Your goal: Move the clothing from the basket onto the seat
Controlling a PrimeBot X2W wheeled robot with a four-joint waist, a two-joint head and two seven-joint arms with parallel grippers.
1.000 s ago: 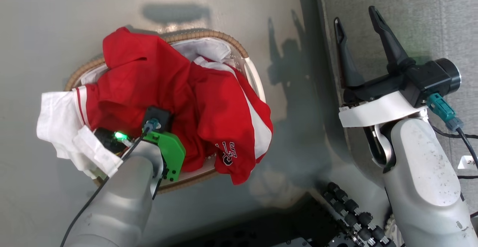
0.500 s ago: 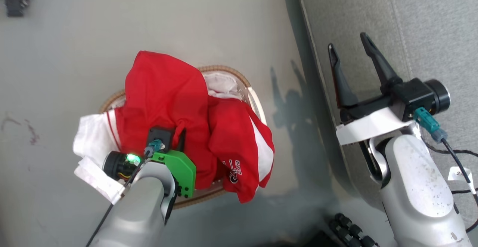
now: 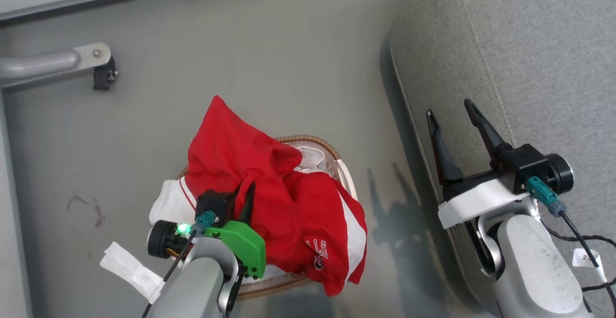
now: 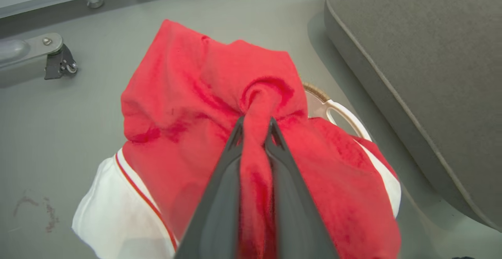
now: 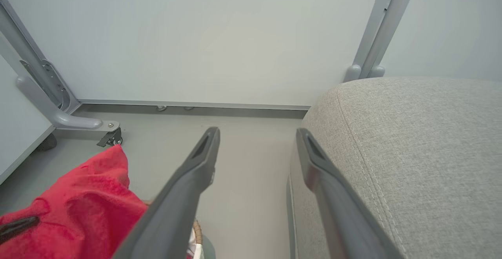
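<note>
Left end effector [image 4: 255,124] tight around clothing [image 4: 176,94] above basket [image 3: 333,152]; right end effector [image 3: 448,108] wide, empty, beside seat [image 3: 529,58].

A pale grey left forearm [image 3: 192,289] and a dark-speckled right forearm [image 3: 534,270] were shown along the lower edge. A green bracket [image 3: 240,248] and a lit green lamp [image 3: 182,229] were carried at lower left; a white collar [image 3: 476,202], teal plug [image 3: 541,190], black cable [image 3: 572,229] and long dark fingers [image 3: 485,128] at lower right.

basket [image 3: 315,141]: mostly hidden under clothing [image 3: 288,212] | seat [image 3: 529,44]: cut off at right edge
</note>
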